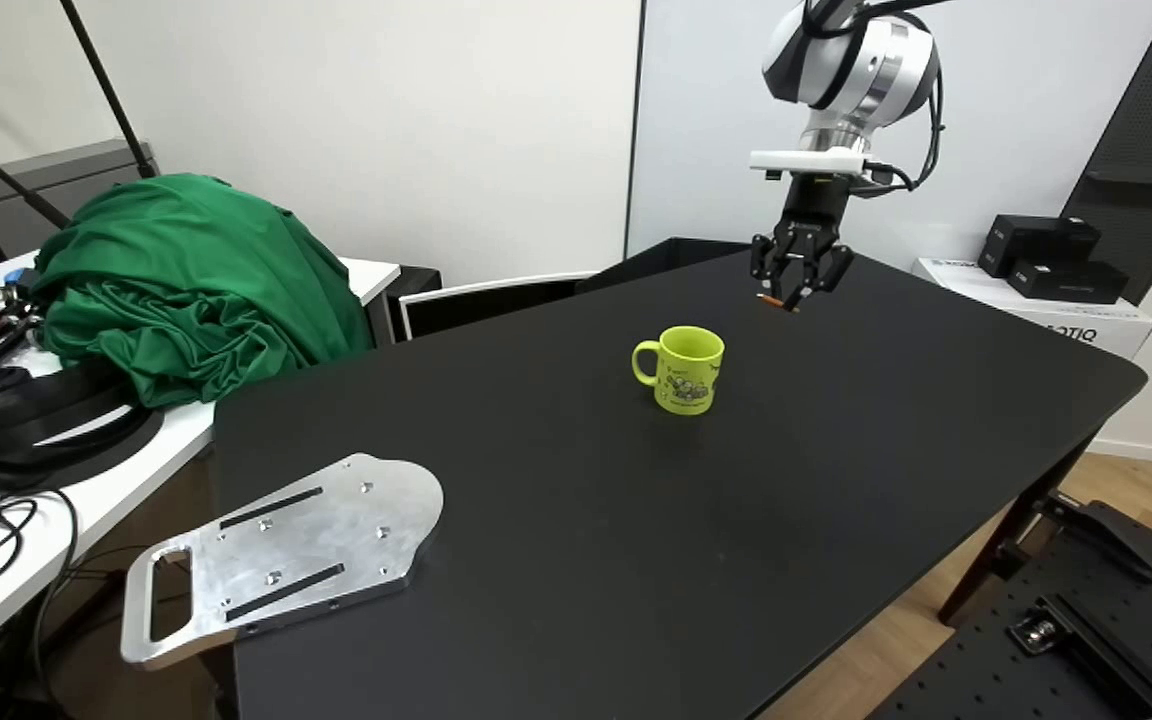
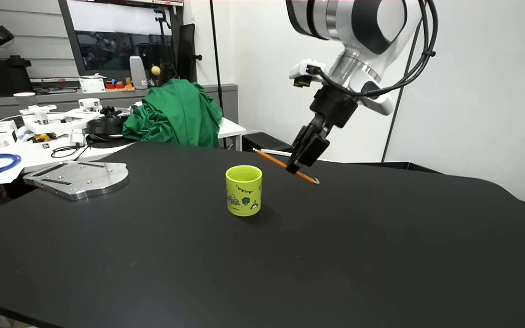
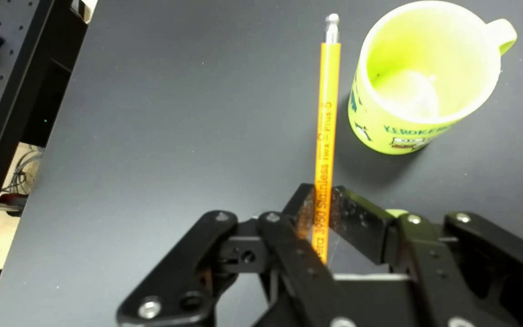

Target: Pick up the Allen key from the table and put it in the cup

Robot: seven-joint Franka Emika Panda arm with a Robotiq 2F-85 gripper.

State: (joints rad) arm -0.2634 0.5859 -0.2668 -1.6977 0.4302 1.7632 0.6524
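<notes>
In the wrist view, the Robotiq gripper (image 3: 323, 197) is clamping one orange-sleeved Allen key (image 3: 327, 118) between its two pads (image 3: 357, 222), and the long shank is jutting past them to a bare, ball-shaped silver tip. Small print including the word "Stainless" is running along the sleeve. The key is looking light and stiff, presumably steel, in no danger of breaking; its smooth, slim sleeve could be slipping or swivelling if the tip were catching a rim. Holding it on the straight sleeve, away from the tip, is looking like the sound choice. One yellow-green mug (image 3: 418, 86), with one handle (image 3: 504, 35), is appearing just beside the shank.

In an exterior view, the key is hanging in the air above the single matte black table (image 2: 290, 273), slanting, its higher end on the mug's side and the mug standing upright below, apart from it. One slotted metal plate (image 2: 82, 177) is lying at the table's edge, and one green cloth (image 2: 176, 116) is covering part of a white desk (image 2: 231, 128).

In an exterior view, the key is showing as a short orange stroke, not yet lying over the mug's mouth; at least two black boxes (image 1: 1071, 282) are sitting on one white carton (image 1: 1111, 322).
</notes>
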